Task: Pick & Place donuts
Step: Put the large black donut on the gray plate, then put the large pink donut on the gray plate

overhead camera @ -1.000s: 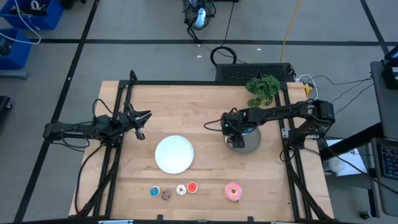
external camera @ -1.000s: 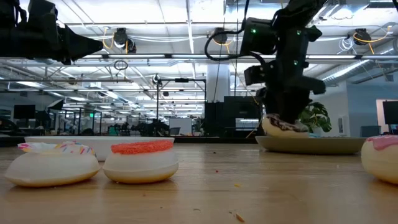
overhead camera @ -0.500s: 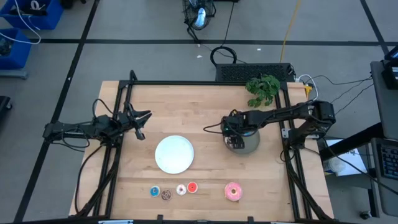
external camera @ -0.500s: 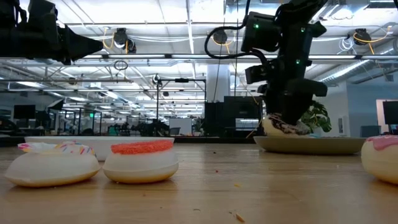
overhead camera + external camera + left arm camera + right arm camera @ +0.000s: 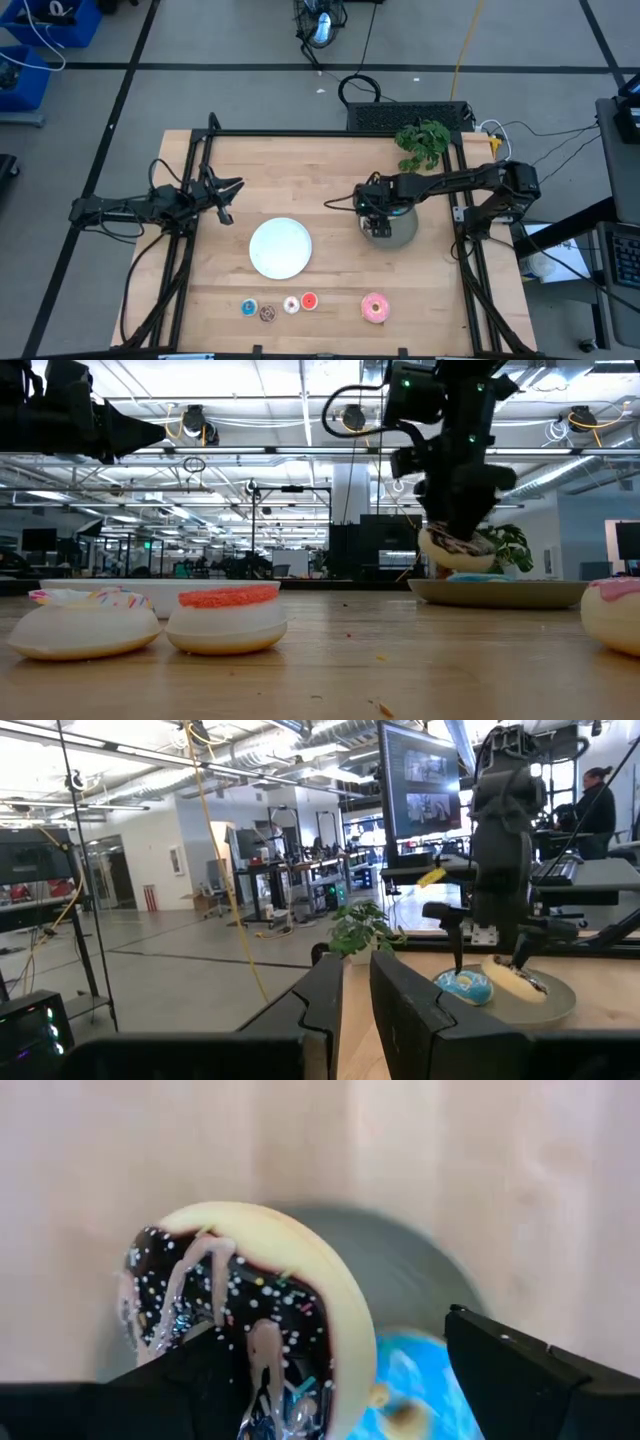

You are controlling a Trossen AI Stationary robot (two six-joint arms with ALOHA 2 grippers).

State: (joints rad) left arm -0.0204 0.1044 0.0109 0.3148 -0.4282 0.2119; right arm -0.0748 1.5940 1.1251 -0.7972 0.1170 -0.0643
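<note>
1. While the left gripper is waiting near the bench's left edge, its fingers nearly closed on nothing, the right gripper is hanging over the gray plate by the right edge.
2. The right gripper's fingers are standing spread wide; the brown-white donut is sitting tilted between them, leaning on the blue sprinkled donut in that plate. Whether a finger is touching it, I cannot tell.
3. To my eye this is the letting-go step of a placement: that donut looks delivered.
4. The pink donut is lying near the front edge, and the four tiny donuts are lining up beside it toward the front-left corner; the white plate is sitting mid-bench.
5. The next move is probably calling for a straight lift clear of the plate, so the leaning donut is not dragged out, then a reach to the front edge.
</note>
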